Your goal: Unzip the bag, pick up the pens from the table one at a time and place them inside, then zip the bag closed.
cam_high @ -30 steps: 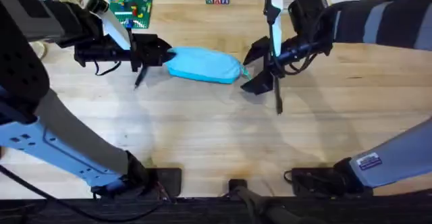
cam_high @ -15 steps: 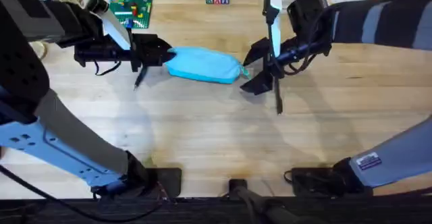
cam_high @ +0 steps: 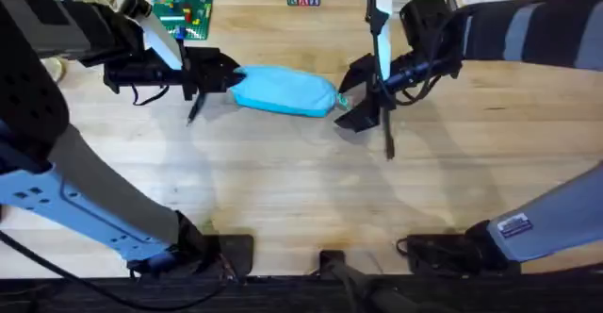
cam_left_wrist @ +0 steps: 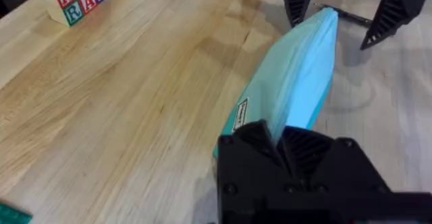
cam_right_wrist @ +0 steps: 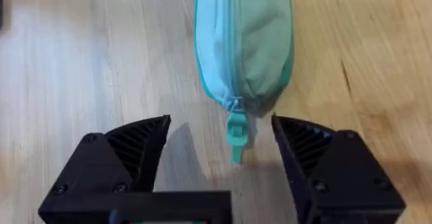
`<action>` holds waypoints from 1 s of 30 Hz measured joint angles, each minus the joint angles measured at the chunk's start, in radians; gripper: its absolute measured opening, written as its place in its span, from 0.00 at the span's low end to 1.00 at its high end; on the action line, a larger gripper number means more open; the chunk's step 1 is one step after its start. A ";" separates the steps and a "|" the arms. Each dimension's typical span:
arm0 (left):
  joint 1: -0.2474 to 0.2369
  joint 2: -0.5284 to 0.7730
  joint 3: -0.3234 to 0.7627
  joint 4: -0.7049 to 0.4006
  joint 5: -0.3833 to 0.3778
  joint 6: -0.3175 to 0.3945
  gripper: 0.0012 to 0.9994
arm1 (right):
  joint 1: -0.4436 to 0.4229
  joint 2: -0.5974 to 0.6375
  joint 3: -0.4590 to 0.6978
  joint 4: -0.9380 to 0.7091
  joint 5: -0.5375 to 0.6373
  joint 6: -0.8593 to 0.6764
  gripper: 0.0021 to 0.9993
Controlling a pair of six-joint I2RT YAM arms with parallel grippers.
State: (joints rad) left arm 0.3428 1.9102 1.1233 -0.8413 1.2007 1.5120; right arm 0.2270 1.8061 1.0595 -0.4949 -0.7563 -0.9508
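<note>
Right gripper (cam_right_wrist: pixel 223 158) gapes wide astride the zip tab (cam_right_wrist: pixel 236 137); left gripper (cam_left_wrist: pixel 282 148) pinches the bag (cam_high: pixel 283 90), mid-table. Closing off-centre could miss the small tab and shove the bag instead

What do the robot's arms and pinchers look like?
Each arm has grey and black sections. The left gripper and right gripper are black, with wedge-shaped ribbed fingers. A white strip runs along each wrist. Black cables trail near the bases, and a small white label sits on the right arm.
</note>
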 joint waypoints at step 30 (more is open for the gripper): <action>0.000 0.000 0.000 0.000 0.000 0.000 0.04 | 0.018 0.000 0.001 0.034 0.003 -0.003 0.03</action>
State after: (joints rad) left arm 0.3428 1.9102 1.1233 -0.8413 1.2007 1.5120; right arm 0.2451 1.8061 1.0607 -0.4610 -0.7528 -0.9543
